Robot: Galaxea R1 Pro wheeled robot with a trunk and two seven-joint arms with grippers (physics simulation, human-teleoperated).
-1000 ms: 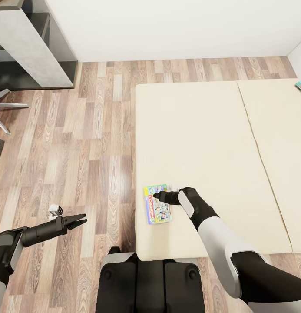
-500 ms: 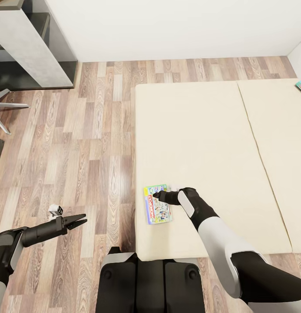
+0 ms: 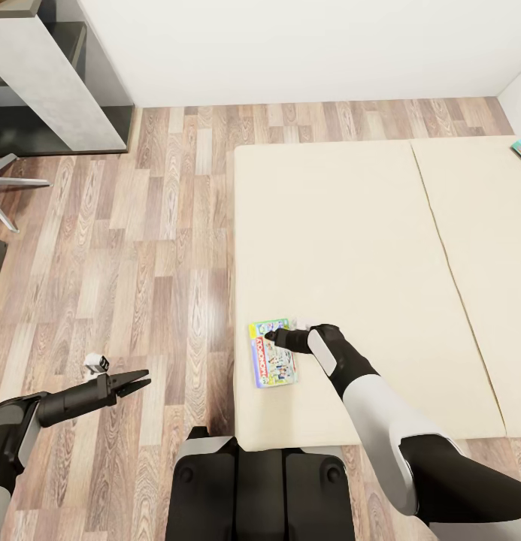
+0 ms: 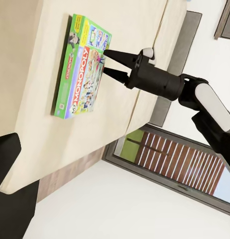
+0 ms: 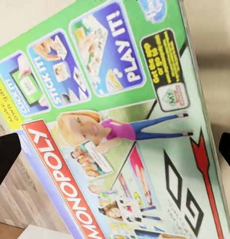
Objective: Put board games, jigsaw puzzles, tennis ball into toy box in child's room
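near the bed (image 3: 350,225) corner, head view: right gripper (image 3: 271,337) tips over board game (image 3: 273,352), spread hard to judge; left gripper (image 3: 140,380) parted over floor | left wrist: right gripper (image 4: 108,62) jaws apart just beside the box (image 4: 81,67) | right wrist: box (image 5: 120,129) between dark fingertips (image 5: 5,157), edges cropped

Cream bed (image 3: 350,240) — two game boxes (image 3: 273,353)
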